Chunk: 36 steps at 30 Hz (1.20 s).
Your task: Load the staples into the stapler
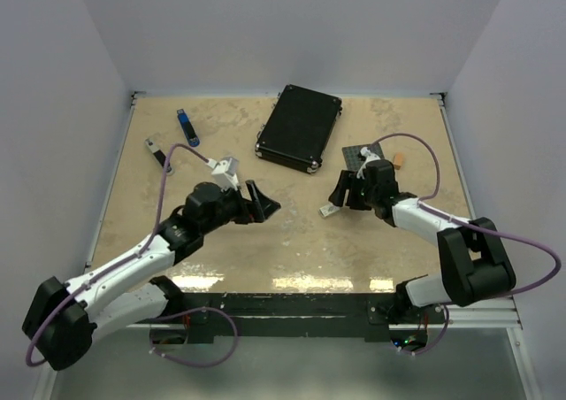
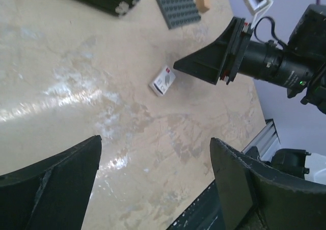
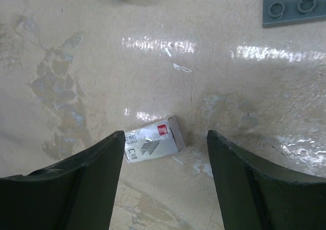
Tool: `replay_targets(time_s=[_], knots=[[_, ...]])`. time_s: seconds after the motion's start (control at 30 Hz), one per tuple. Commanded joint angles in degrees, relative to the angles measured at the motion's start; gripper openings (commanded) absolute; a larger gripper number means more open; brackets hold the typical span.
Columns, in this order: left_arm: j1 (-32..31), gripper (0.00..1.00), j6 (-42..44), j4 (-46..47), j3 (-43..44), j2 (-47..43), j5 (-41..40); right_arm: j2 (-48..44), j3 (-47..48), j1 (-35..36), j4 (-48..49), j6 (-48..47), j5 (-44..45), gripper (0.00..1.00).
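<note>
The staples (image 3: 152,144), a small white box with a red mark, lie flat on the tabletop. My right gripper (image 3: 166,134) hangs open just over the box. The box sits between the fingers, close against the left finger (image 3: 91,169) and well apart from the right one. In the top view the staples (image 1: 329,211) show just below the right gripper (image 1: 340,192). The left wrist view has the staples (image 2: 162,81) ahead of my left gripper (image 2: 155,140), which is open and empty. That left gripper (image 1: 261,203) hovers mid-table. The blue stapler (image 1: 187,127) lies at the far left.
A black case (image 1: 300,127) lies at the back centre. A grey studded plate (image 1: 361,155) with an orange-brown cube (image 1: 400,161) beside it sits behind the right gripper. A small black and white tool (image 1: 156,152) lies near the stapler.
</note>
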Motion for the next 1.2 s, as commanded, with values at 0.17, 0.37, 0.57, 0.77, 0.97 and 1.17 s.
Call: replay_targets(time_s=[0.17, 0.37, 0.57, 0.77, 0.97, 1.17], knots=[[-13.77, 0.86, -11.98, 13.23, 2.54, 15.63, -15.08, 1.93, -3.64, -0.29, 9.01, 0.78, -6.42, 0.61], [-16.67, 0.85, -13.21, 17.73, 6.84, 28.20, -13.68, 2.63, -4.61, -0.38, 10.50, 0.78, -6.77, 0.57], [-17.55, 0.84, -13.74, 18.27, 12.64, 37.70, -12.27, 2.81, -5.13, -0.29, 11.38, 0.52, -7.73, 0.51], [-17.64, 0.77, -13.83, 18.09, 15.81, 43.33, -11.39, 2.19, -5.75, -0.29, 11.12, 0.08, -8.61, 0.47], [-17.55, 0.72, -13.65, 17.30, 18.19, 46.84, -11.13, 1.84, -6.72, -0.29, 11.65, 0.08, -9.67, 0.42], [-17.55, 0.65, -13.04, 16.60, 20.29, 49.57, -10.78, 1.67, -7.16, -0.29, 12.17, 0.26, -9.05, 0.40]])
